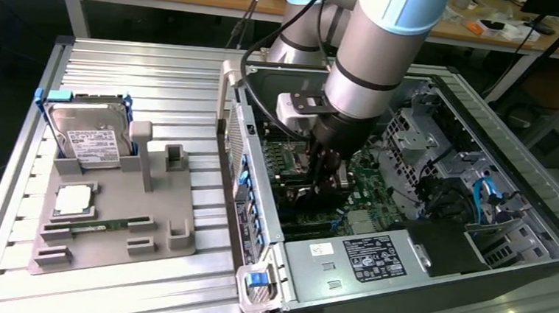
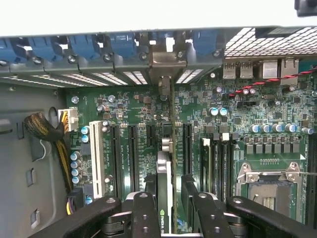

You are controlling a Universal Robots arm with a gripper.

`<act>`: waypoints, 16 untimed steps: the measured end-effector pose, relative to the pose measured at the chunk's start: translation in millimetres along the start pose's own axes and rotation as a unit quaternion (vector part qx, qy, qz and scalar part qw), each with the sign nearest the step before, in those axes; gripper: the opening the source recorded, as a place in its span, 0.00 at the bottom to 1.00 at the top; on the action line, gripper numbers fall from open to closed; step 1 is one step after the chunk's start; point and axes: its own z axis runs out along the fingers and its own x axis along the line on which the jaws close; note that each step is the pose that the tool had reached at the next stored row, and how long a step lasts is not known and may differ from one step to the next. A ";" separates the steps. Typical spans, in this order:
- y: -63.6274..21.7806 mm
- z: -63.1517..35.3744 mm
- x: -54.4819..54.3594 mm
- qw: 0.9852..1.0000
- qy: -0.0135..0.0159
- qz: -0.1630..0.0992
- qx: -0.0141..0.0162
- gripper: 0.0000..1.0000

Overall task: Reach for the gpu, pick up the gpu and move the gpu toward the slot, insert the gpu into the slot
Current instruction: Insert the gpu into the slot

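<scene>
One arm reaches straight down into the open PC case (image 1: 255,221) — gripper (image 2: 165,198) clamped on upright gpu (image 2: 165,178) | card-edge logo readable.

The card (image 2: 165,198) between the black gripper's (image 2: 166,210) fingers is showing a silver edge with a green logo. Beyond the gripper, the motherboard (image 2: 148,114) is showing dark green, with black slots (image 2: 132,153), one white slot (image 2: 96,158), blue latches (image 2: 84,47), and yellow-and-black cables (image 2: 59,136) off to one side.
</scene>
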 end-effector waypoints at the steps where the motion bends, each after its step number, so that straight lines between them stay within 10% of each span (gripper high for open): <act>1: 0.0 -0.7 -0.1 1.000 0.000 0.000 0.000 0.34; 16: 0.0 -7.0 -2.5 1.000 0.000 0.000 0.002 0.11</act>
